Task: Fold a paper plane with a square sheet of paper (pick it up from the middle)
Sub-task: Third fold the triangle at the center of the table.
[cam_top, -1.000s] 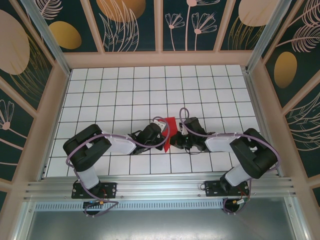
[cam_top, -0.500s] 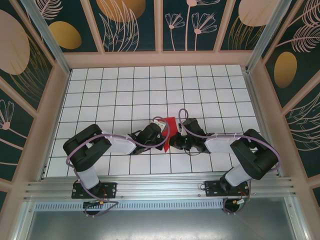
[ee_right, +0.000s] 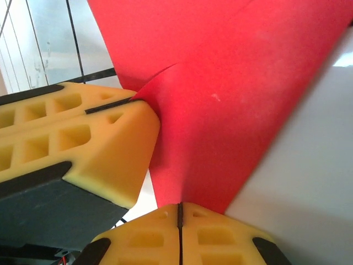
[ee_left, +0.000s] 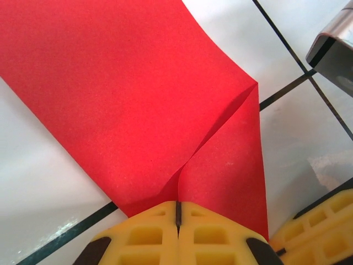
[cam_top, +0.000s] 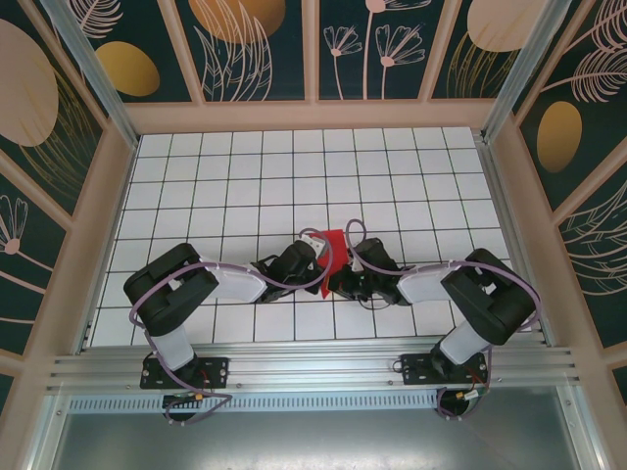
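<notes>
The square sheet of paper (cam_top: 334,243) is a creased bright red wedge lying on the white grid table between the two arms. Whether it has the paper plane's shape I cannot tell, since the grippers hide its lower part. My left gripper (cam_top: 318,265) is shut on the wedge's near edge; in the left wrist view the paper (ee_left: 127,99) fans out from the closed yellow fingertips (ee_left: 149,237). My right gripper (cam_top: 339,284) is shut on the same paper (ee_right: 237,110) from the right, close beside the left one, whose yellow fingers (ee_right: 94,138) press against the fold.
The white grid table (cam_top: 255,186) stretches away behind the paper. Wooden walls (cam_top: 313,116) with dark floral panels close it in at the back and sides. A metal rail (cam_top: 313,372) carrying both arm bases runs along the near edge.
The right arm has moved only slightly, its gripper staying beside the left gripper on the paper. The left arm and the paper have stayed put.
</notes>
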Controlling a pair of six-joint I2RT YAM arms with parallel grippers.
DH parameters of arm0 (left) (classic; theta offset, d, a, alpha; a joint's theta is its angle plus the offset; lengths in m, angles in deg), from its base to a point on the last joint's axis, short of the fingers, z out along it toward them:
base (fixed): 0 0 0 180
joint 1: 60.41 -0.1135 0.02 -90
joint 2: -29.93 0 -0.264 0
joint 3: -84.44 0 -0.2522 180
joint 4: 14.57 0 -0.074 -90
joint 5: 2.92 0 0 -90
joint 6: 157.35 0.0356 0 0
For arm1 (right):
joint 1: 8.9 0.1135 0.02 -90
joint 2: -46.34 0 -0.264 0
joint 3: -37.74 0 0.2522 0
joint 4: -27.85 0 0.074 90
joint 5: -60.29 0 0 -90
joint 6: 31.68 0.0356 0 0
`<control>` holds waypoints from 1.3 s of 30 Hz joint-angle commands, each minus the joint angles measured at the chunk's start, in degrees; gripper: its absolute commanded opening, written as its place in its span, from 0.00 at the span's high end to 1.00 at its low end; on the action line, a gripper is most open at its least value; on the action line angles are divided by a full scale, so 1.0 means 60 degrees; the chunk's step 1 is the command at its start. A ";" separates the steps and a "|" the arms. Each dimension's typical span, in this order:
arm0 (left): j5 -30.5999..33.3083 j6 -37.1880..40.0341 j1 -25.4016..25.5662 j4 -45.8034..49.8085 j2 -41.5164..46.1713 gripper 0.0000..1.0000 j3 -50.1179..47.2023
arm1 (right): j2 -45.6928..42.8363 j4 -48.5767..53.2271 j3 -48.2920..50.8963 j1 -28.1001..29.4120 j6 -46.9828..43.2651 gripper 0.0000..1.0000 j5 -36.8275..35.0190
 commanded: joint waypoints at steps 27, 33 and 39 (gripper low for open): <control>0.0149 0.0260 -0.0072 0.1226 -0.0227 1.00 0.0217 | -0.0378 0.3088 -0.2342 -0.1621 -0.2236 0.90 -0.1672; 0.0167 0.0290 -0.0062 0.1295 -0.0220 1.00 0.0290 | 0.1425 0.3882 -0.3807 -0.1619 -0.3184 0.91 -0.1269; 0.0195 0.0332 -0.0059 0.1408 -0.0106 1.00 0.0418 | 0.2540 0.4637 -0.4431 -0.1556 -0.3779 0.92 -0.1615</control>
